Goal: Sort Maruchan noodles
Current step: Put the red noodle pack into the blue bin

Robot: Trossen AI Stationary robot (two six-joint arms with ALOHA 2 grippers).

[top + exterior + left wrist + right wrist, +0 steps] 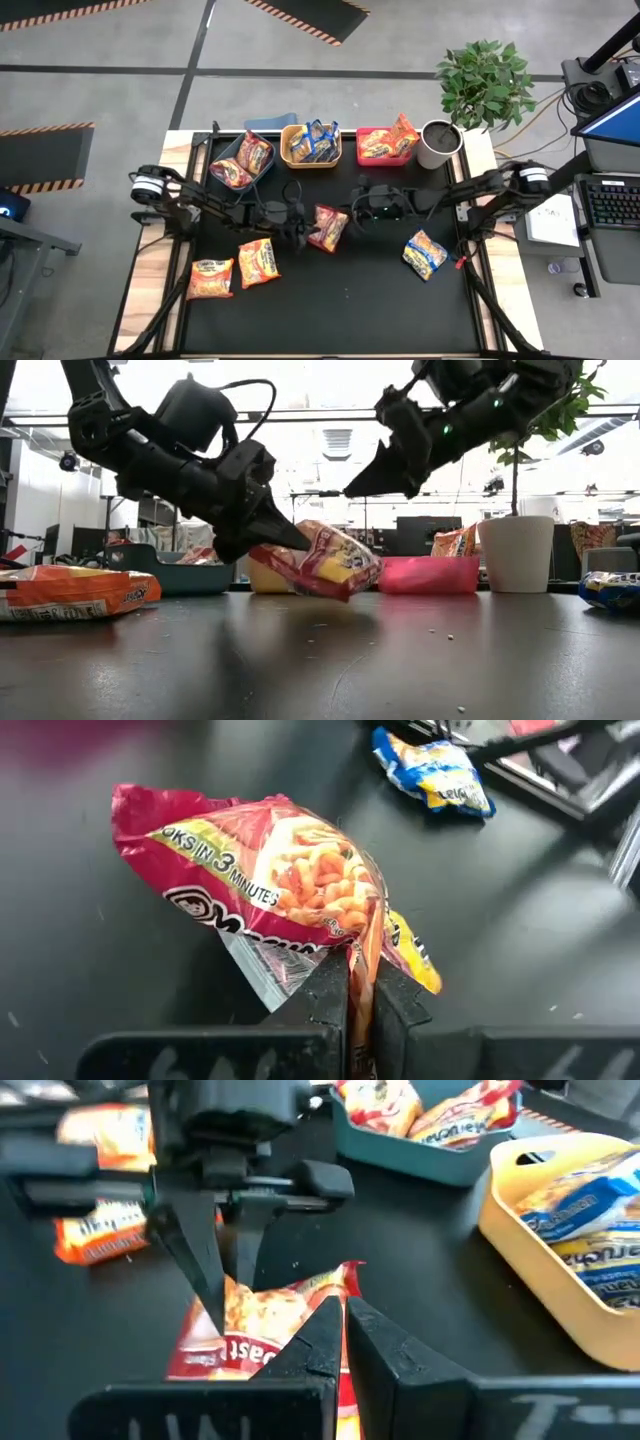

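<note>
A red-trimmed Maruchan noodle packet (328,228) is at mid-table with my left gripper (305,224) shut on it. My right gripper (352,490) hangs shut and empty above and just right of that packet. Two orange packets (211,278) (258,262) lie flat at the front left, and a blue-trimmed one (426,253) lies at the right. Along the far edge, a blue bin (243,160) holds red-trimmed packets. A yellow bin (311,146) holds blue-trimmed ones and a red bin (385,146) orange ones. My left gripper pinches the packet's near edge (364,956) between its two fingers, the plastic bunched in the gap. The fingers (285,538) slant down from the table's left. The packet juts out beyond them, tilted and low over the table. I cannot tell whether its lower corner (345,596) touches.
A white pot (438,143) with a green plant stands at the far right, next to the red bin. The two arms' grippers are close together over the table's middle.
</note>
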